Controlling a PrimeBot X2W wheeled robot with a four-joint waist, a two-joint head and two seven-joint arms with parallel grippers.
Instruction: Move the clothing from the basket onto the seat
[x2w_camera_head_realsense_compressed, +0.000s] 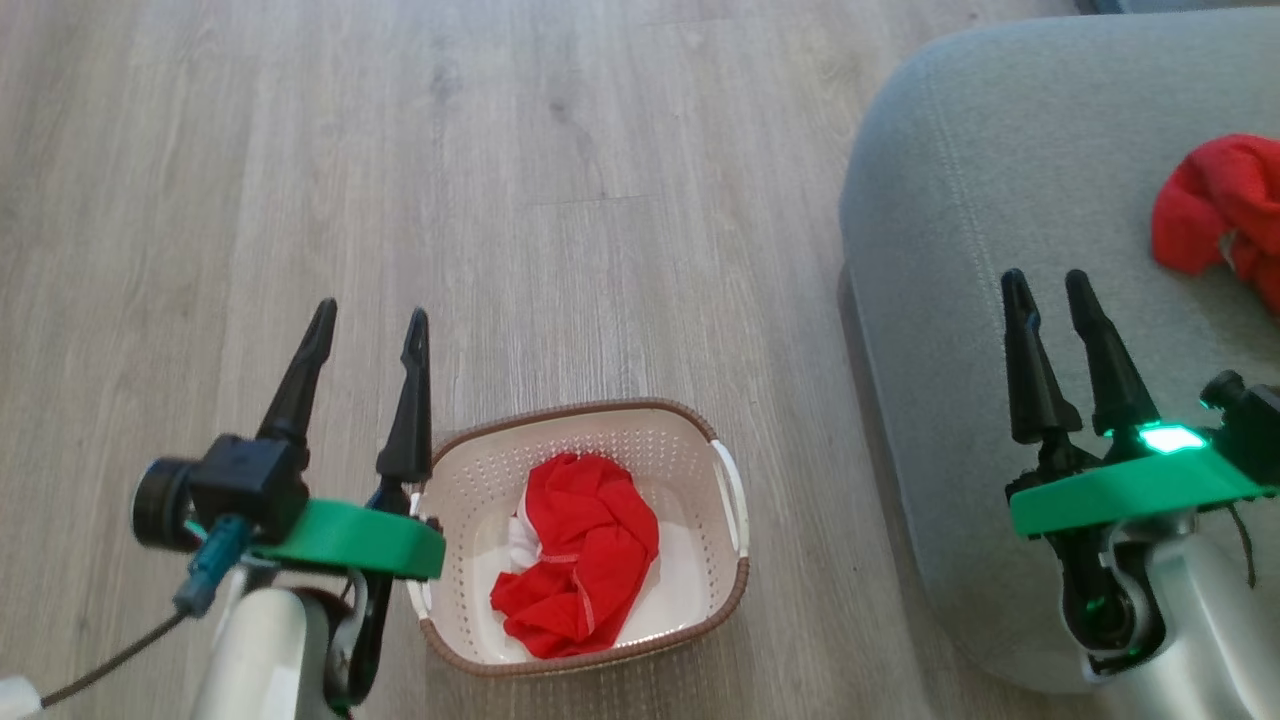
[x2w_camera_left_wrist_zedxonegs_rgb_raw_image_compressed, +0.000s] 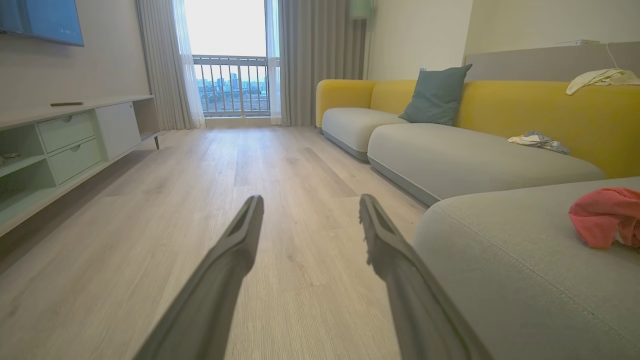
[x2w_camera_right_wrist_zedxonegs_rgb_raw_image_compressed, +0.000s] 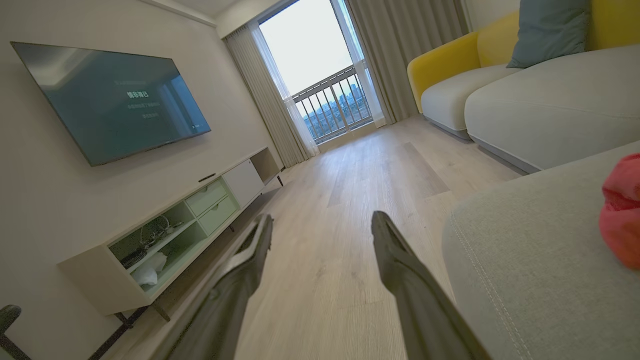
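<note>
The red garment (x2w_camera_head_realsense_compressed: 580, 555) in the basket (x2w_camera_head_realsense_compressed: 590, 408), at 5 o'clock of the spread, empty left gripper (x2w_camera_head_realsense_compressed: 372, 312), should be pinched mid-bunch.

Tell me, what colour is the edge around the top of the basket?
Brown, with a woven look, around the cream basket. It shows best in the head view.

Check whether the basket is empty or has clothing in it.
Not empty. The basket holds a crumpled red garment with white trim; a second red garment lies on the seat.
</note>
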